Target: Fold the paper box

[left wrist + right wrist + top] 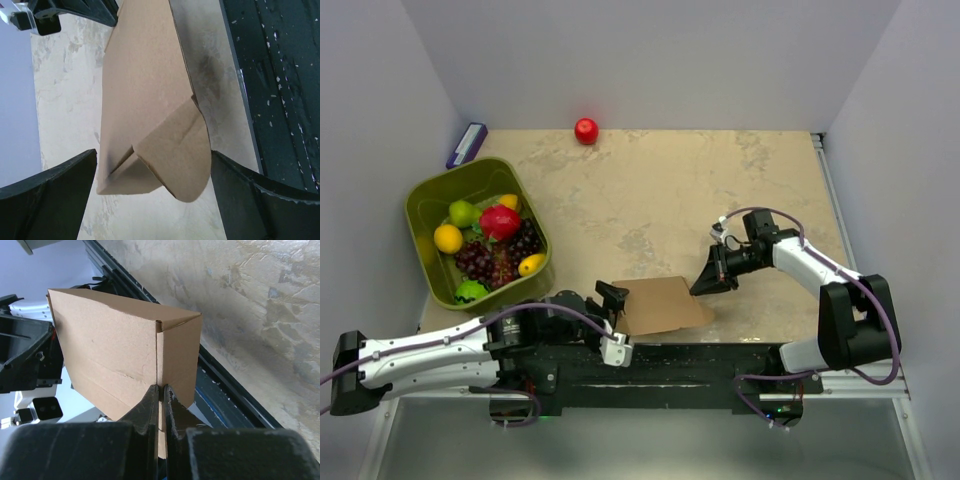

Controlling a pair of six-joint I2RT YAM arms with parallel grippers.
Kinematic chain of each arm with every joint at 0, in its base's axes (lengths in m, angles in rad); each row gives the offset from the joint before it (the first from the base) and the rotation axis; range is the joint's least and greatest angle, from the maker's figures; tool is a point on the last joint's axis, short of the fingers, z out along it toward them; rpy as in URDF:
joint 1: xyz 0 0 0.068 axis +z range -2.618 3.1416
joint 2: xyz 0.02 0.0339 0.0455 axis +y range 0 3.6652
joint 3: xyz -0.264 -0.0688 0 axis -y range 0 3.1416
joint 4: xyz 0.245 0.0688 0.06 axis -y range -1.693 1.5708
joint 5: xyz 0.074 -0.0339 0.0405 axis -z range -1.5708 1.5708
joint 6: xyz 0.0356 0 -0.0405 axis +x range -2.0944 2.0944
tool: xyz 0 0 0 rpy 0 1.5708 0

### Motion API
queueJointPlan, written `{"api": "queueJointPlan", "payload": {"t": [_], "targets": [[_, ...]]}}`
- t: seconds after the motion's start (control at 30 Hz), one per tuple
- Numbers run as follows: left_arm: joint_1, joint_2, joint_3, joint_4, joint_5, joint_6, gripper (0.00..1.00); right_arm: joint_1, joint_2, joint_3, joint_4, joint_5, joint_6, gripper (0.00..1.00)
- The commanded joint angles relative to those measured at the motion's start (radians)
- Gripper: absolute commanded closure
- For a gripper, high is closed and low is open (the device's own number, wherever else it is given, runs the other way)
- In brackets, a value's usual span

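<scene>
The paper box (662, 305) is held up above the near edge of the surface (650, 190), between the two arms, with its long axis running left to right, from one hand to the other. The right hand (160, 399) is pinched shut on a thin cardboard edge at the box's right end and seems to steady it. The left hand (616, 320) is wide open and holds nothing. It faces the box's left end, with one finger on either side. In the left wrist view a rounded flap there is only partly turned in. The left hand is nearer that flap, so closing it likely falls to that arm.
</scene>
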Motion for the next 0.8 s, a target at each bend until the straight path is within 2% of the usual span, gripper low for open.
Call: {"api": "queueJointPlan", "payload": {"t": [0.0,0.03,0.07,0.17,0.27,0.43,0.47,0.53,0.67,0.77], "targets": [[-0.016,0.022,-0.012,0.130,0.023,-0.008,0.11,0.004,-0.015,0.005,0.007,-0.026,0.020,1.00],[-0.020,0.025,-0.016,0.159,0.027,-0.013,0.15,0.004,-0.017,0.005,0.012,-0.029,0.023,1.00],[-0.022,0.025,-0.027,0.173,0.028,-0.022,0.24,0.004,-0.017,0.004,0.015,-0.030,0.027,1.00],[-0.026,0.028,-0.041,0.209,0.039,-0.033,0.34,0.006,-0.014,-0.005,0.032,-0.044,0.039,1.00],[-0.029,0.022,-0.042,0.210,0.047,-0.045,0.44,0.004,-0.014,-0.008,0.043,-0.058,0.045,1.00],[-0.031,0.017,-0.052,0.225,0.079,-0.070,0.53,0.004,-0.005,-0.007,0.049,-0.070,0.050,1.00],[-0.031,0.017,-0.055,0.235,0.082,-0.094,0.58,0.004,-0.005,-0.005,0.053,-0.073,0.054,1.00],[-0.032,0.014,-0.071,0.268,0.080,-0.127,0.65,0.004,-0.003,-0.001,0.058,-0.070,0.057,0.91],[-0.029,0.014,-0.107,0.362,0.071,-0.261,0.72,0.003,-0.009,0.015,0.131,-0.047,0.117,0.70],[-0.025,0.043,-0.111,0.402,0.053,-0.349,0.81,0.003,-0.018,0.018,0.217,-0.017,0.174,0.59]]}}
